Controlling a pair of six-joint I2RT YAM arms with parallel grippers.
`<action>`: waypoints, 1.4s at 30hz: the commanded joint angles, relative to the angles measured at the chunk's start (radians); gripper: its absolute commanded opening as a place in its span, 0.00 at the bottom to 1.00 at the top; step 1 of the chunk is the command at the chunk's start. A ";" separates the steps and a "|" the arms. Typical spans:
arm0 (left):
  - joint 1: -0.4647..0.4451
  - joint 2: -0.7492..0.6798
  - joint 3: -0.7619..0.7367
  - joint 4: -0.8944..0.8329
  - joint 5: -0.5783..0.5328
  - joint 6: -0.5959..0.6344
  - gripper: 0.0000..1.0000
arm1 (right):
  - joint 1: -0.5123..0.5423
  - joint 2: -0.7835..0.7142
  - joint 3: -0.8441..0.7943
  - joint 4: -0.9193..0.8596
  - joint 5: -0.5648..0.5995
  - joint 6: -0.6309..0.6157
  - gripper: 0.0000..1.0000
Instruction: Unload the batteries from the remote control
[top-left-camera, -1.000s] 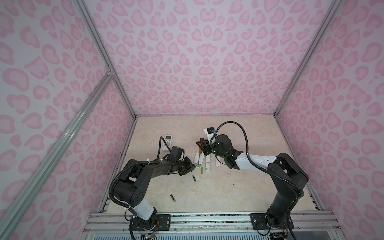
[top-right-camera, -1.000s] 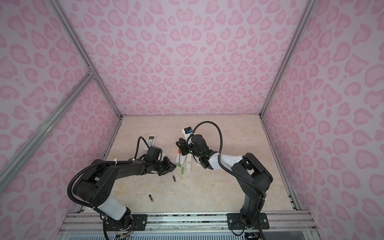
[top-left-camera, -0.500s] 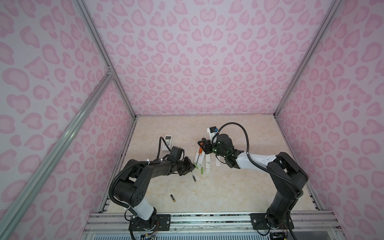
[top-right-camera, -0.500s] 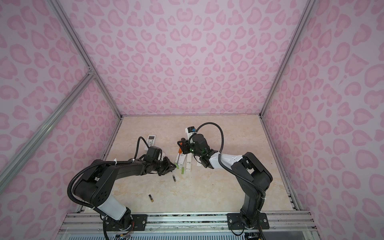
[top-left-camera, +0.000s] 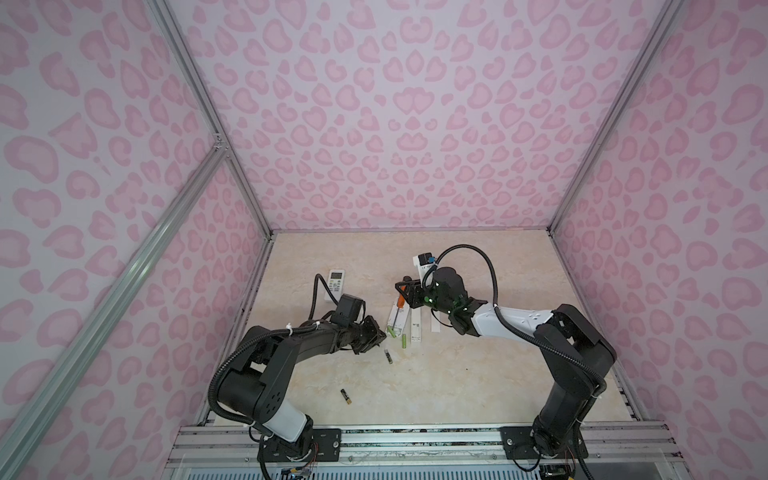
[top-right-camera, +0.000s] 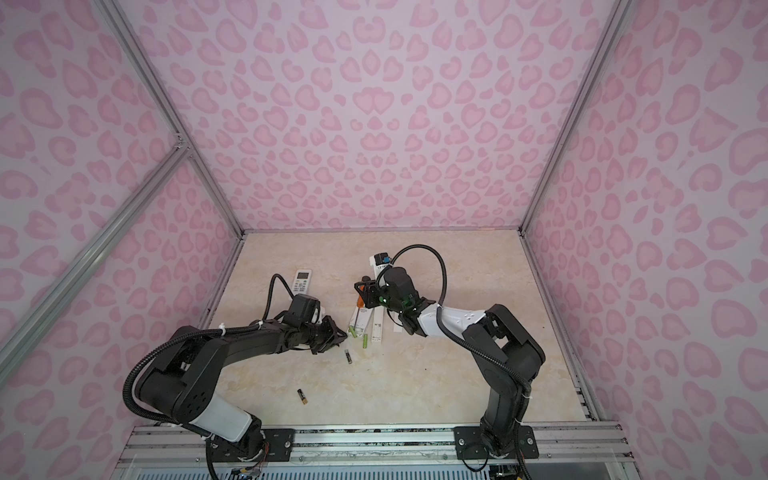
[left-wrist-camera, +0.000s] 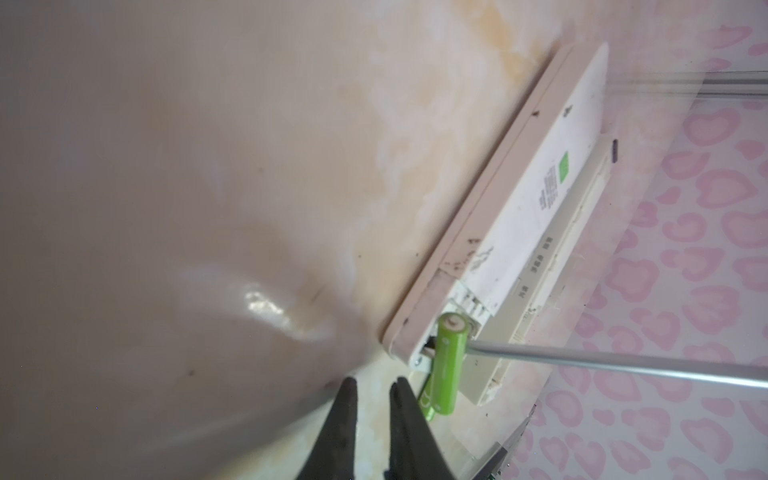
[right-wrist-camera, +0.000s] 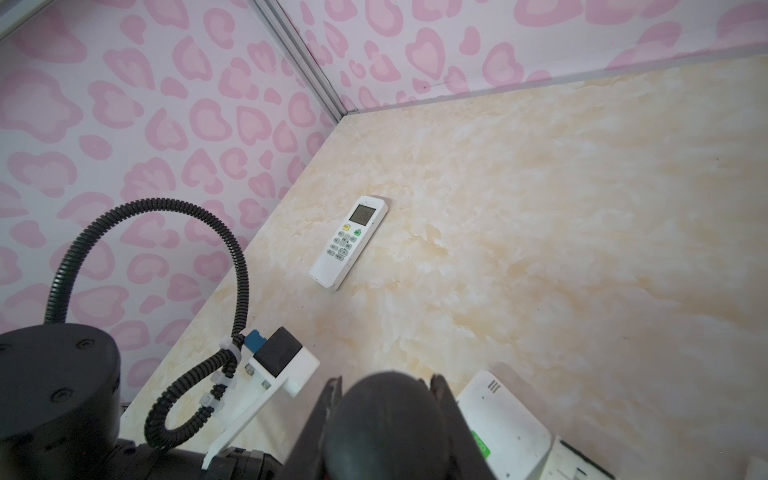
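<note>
A white remote control (left-wrist-camera: 519, 216) lies face down mid-floor (top-left-camera: 397, 316) (top-right-camera: 360, 319). At its open end a lime green battery (left-wrist-camera: 449, 365) (top-left-camera: 390, 331) tilts up, with the screwdriver's shaft (left-wrist-camera: 602, 365) against it. A second green battery (top-left-camera: 403, 340) (top-right-camera: 365, 340) lies on the floor beside it. Two black batteries (top-left-camera: 388, 356) (top-left-camera: 346, 397) lie nearer the front. My left gripper (left-wrist-camera: 374, 388) (top-left-camera: 377, 333) hovers just short of the green battery, narrowly open and empty. My right gripper (right-wrist-camera: 386, 380) (top-left-camera: 405, 291) is shut on the orange-handled screwdriver (top-left-camera: 400, 301) (top-right-camera: 358, 301).
A remote with a screen (right-wrist-camera: 349, 243) (top-left-camera: 334, 284) lies towards the back left. Another white remote (top-left-camera: 417, 328) and a flat white cover plate (top-left-camera: 435, 323) lie right of the task remote. A white camera mount sits on my right wrist. Pink walls enclose the floor.
My right gripper with the screwdriver has edged slightly to the right. The left arm has drawn back a little.
</note>
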 joint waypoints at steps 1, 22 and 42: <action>0.008 -0.019 -0.012 -0.022 -0.013 0.020 0.20 | 0.009 -0.004 0.005 0.009 -0.011 -0.021 0.00; 0.054 -0.033 -0.040 -0.074 -0.044 0.081 0.20 | 0.051 -0.030 0.049 -0.065 0.011 -0.111 0.00; 0.062 -0.148 0.031 -0.225 -0.093 0.160 0.24 | -0.016 -0.329 0.008 -0.516 0.236 -0.067 0.00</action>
